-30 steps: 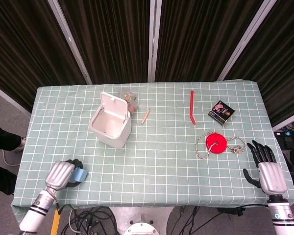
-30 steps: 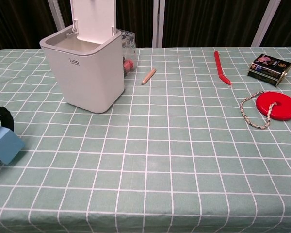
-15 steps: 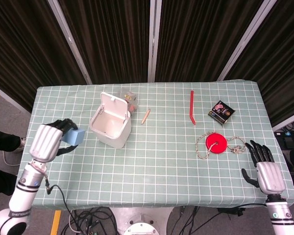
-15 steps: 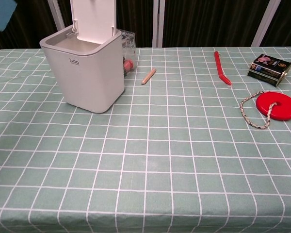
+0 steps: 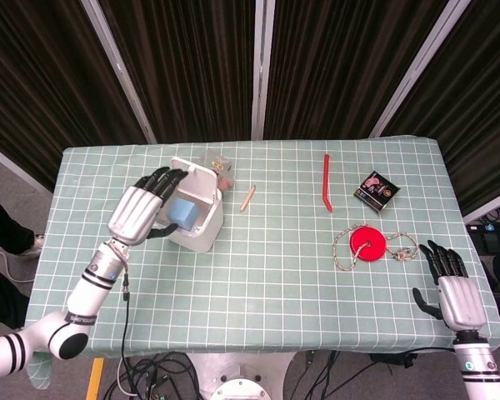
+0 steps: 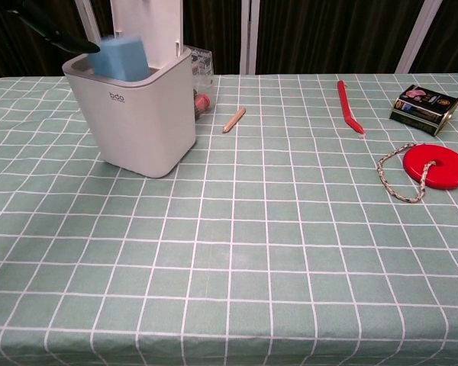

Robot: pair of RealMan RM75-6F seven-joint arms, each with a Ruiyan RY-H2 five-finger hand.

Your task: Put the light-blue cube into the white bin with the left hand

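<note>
The white bin (image 5: pixel 198 236) stands open at the table's back left, its lid (image 5: pixel 193 178) tipped up. The light-blue cube (image 5: pixel 182 212) is in the bin's mouth; in the chest view the cube (image 6: pixel 120 58) still shows half above the rim of the bin (image 6: pixel 137 114). My left hand (image 5: pixel 137 208) hovers over the bin's left side with its fingers spread and apart from the cube. One dark finger (image 6: pixel 53 30) shows at the chest view's top left. My right hand (image 5: pixel 454 287) lies open at the front right edge, holding nothing.
A pencil (image 5: pixel 248 197) lies right of the bin. A clear box (image 5: pixel 218 164) sits behind the bin. Further right are a red stick (image 5: pixel 326 183), a black packet (image 5: pixel 376 190) and a red disc with cord (image 5: pixel 367 242).
My left hand carried the cube up from the front left edge, then right over the bin. Its fingers have spread and the cube has dropped into the bin's mouth. The right hand barely moved.
</note>
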